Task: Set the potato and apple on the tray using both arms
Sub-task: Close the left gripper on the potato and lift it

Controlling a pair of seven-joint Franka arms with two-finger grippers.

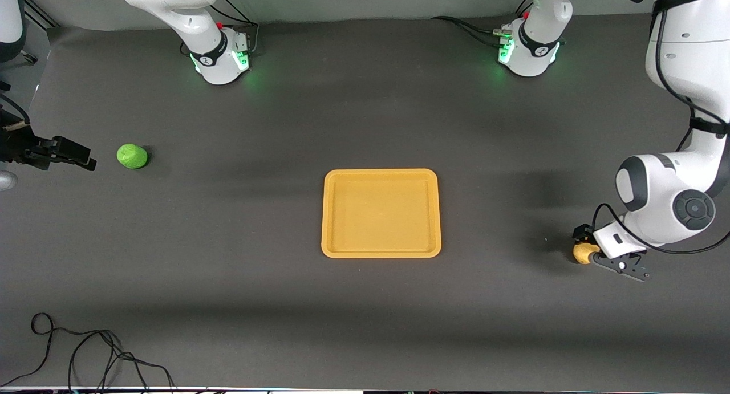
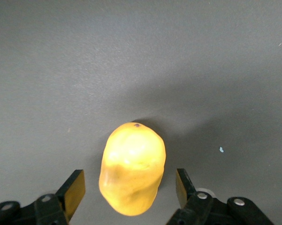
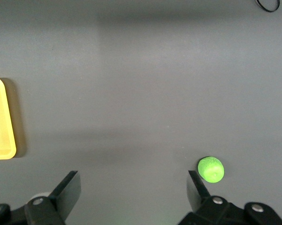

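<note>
The yellow-tan potato (image 1: 583,252) lies on the dark table at the left arm's end. My left gripper (image 1: 590,250) is low around it. In the left wrist view the potato (image 2: 133,164) sits between the fingers of the left gripper (image 2: 130,187), with a gap on each side. The green apple (image 1: 132,156) lies at the right arm's end. My right gripper (image 1: 80,157) is open and empty beside it, closer to the table's end. In the right wrist view the apple (image 3: 211,169) is just outside one finger of the right gripper (image 3: 133,185). The yellow-orange tray (image 1: 381,213) lies empty mid-table; its corner shows in the right wrist view (image 3: 9,136).
A black cable (image 1: 85,348) lies loose near the table's front edge at the right arm's end, and it also shows in the right wrist view (image 3: 267,4). The two arm bases (image 1: 219,57) (image 1: 527,52) stand along the table's back edge.
</note>
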